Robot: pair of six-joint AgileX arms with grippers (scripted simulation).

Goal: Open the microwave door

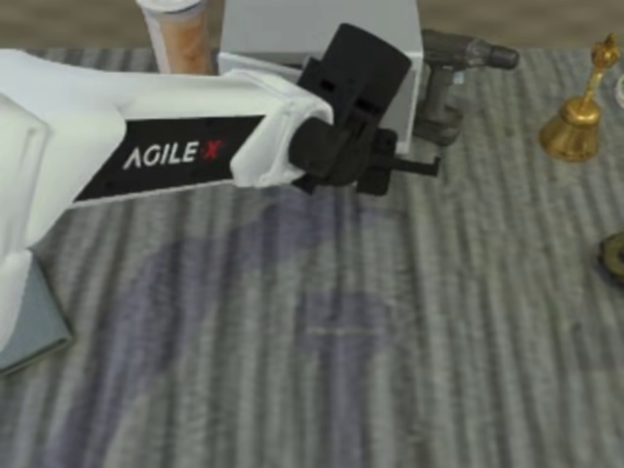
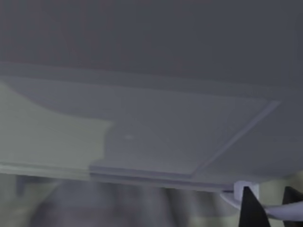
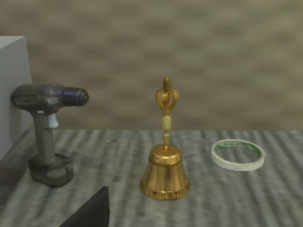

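Note:
The microwave is a silver-grey box at the table's far edge, near the middle. My left arm reaches across to its front, and the left gripper sits at the front right corner. In the left wrist view the microwave door fills the frame. The pale handle strip runs between the two dark fingertips, and the left gripper is closed around it. From above, the arm hides the door front. Of my right gripper only one dark fingertip shows, low over the table's right side.
A dark grey power drill stands right beside the microwave, close to the left gripper. A gold bell and a roll of tape are at the far right. An orange cylinder stands left of the microwave.

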